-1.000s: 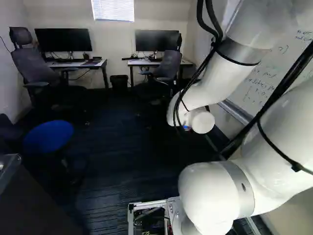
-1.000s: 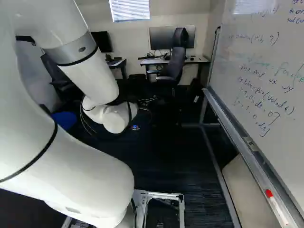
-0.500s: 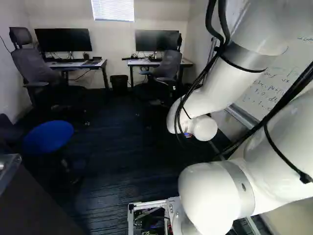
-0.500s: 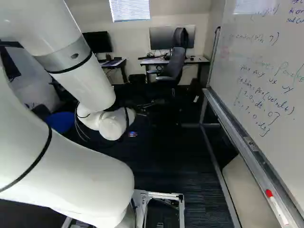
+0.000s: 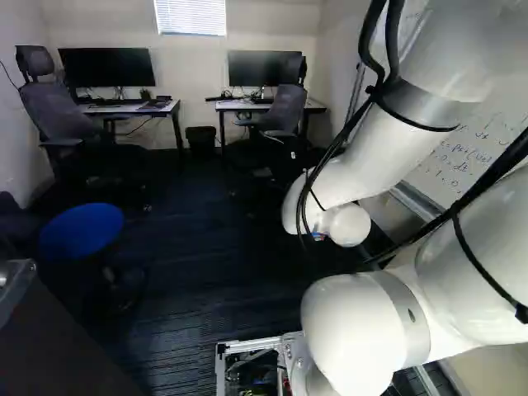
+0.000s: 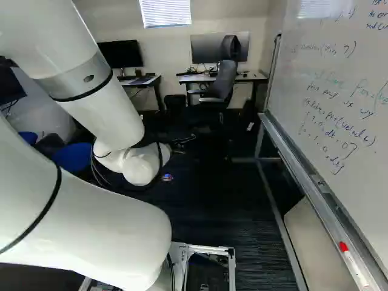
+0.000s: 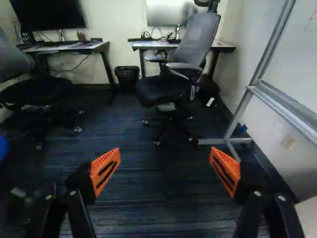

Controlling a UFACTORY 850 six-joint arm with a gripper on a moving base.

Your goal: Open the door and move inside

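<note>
Fingers [image 7: 105,171] spread wide, orange pads apart, dark carpet [image 7: 163,198] visible between them. They point ahead into the room. Door: cannot tell where it is, which way it faces or how its long axis runs (nothing I can pick out as one in any view). White arm [image 5: 371,165] slopes forward and down behind them. Ahead, a grey office chair [image 7: 195,42], a black bin [image 7: 128,75] just beside it, a monitor [image 7: 168,14] on the tabletop [image 7: 148,44] beyond. Right: whiteboard [image 6: 333,79] on a metal frame. Right base view alone shows the red-capped marker [image 6: 344,247], lying lengthwise along the ledge; wrist view alone shows the wall outlet [image 7: 288,142].
</note>
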